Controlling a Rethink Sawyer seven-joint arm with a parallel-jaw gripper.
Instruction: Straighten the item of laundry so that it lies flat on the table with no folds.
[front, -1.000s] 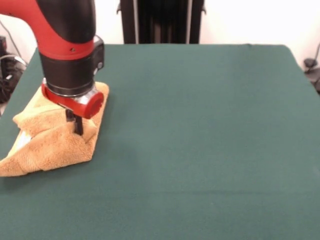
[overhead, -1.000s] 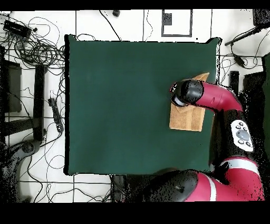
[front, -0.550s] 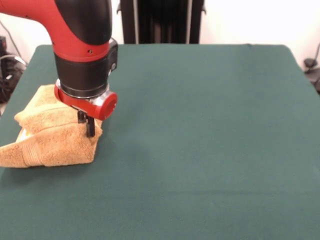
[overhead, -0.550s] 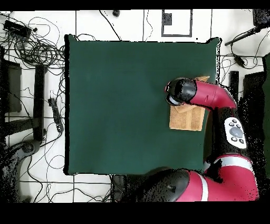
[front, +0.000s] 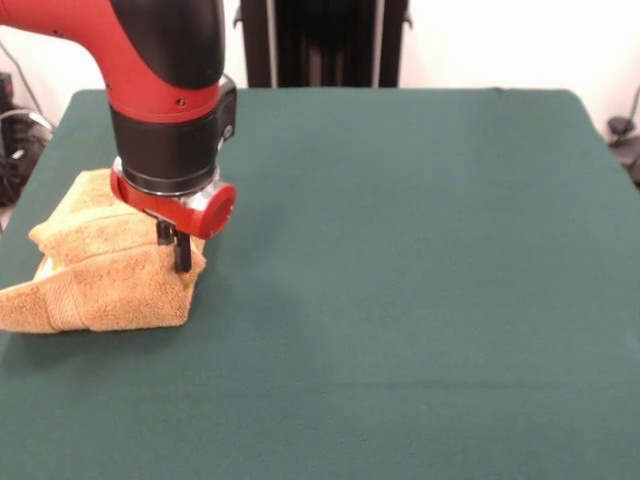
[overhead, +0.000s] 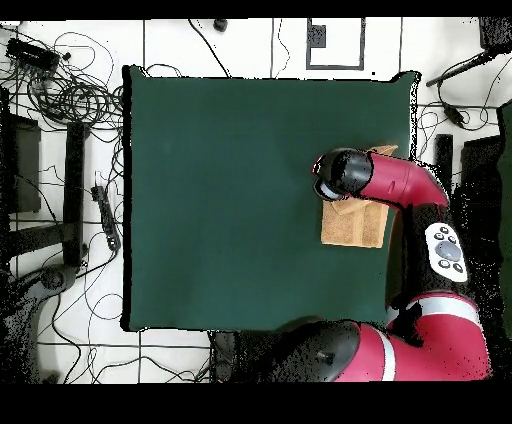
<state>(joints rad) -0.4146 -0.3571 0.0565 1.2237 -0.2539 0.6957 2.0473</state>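
On green table (front: 420, 280), folded towel (front: 100, 280), gripper (front: 178, 250) at its edge — pinching it shut

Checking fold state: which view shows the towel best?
Front view: the towel shows its stacked folds under the gripper. In the overhead view the arm hides much of it, leaving a flat tan patch on the table.

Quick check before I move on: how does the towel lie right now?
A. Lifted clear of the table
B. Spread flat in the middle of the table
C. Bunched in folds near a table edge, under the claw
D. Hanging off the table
C: the towel sits in stacked folds by the edge of the table, with the claw down at its rim.
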